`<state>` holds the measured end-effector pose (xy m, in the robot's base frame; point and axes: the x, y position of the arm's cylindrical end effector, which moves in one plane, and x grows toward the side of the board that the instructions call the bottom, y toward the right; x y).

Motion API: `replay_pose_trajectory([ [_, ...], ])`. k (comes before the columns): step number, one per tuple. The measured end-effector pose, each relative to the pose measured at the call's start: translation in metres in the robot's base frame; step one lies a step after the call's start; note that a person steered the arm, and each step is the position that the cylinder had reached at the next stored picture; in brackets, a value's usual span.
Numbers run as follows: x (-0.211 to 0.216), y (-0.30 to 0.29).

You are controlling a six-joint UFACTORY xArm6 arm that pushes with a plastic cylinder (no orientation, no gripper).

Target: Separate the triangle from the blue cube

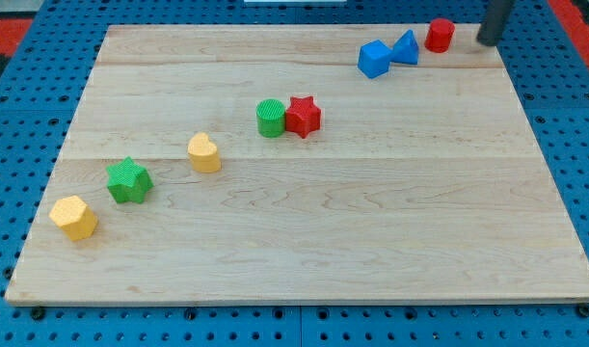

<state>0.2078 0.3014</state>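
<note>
- Camera view: you find the blue cube (pixel 374 59) near the wooden board's (pixel 371 231) top-right corner, with the blue triangle (pixel 406 47) touching its right side.
- The red cylinder (pixel 440 35) stands just right of the triangle, apart from it.
- My tip (pixel 488 42) rests right of that cylinder, touching no block; the rod has no fingers to report.
- The remaining blocks lie well down-left of the cube.

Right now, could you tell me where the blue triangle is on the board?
The blue triangle sits near the view's top right, touching the blue cube on its left, with the red cylinder just to its right.
</note>
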Motion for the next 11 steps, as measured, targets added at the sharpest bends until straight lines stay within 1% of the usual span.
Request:
replay_pose_trajectory([
  [1,-0.016,-0.036],
  [2,0.009,-0.123],
  [3,0.016,-0.185],
  [5,0.017,-0.074],
  [6,0.039,-0.092],
  [7,0.042,-0.201],
  [8,0.041,-0.291],
  [9,0.027,-0.296],
  [10,0.012,-0.258],
  [11,-0.014,-0.283],
])
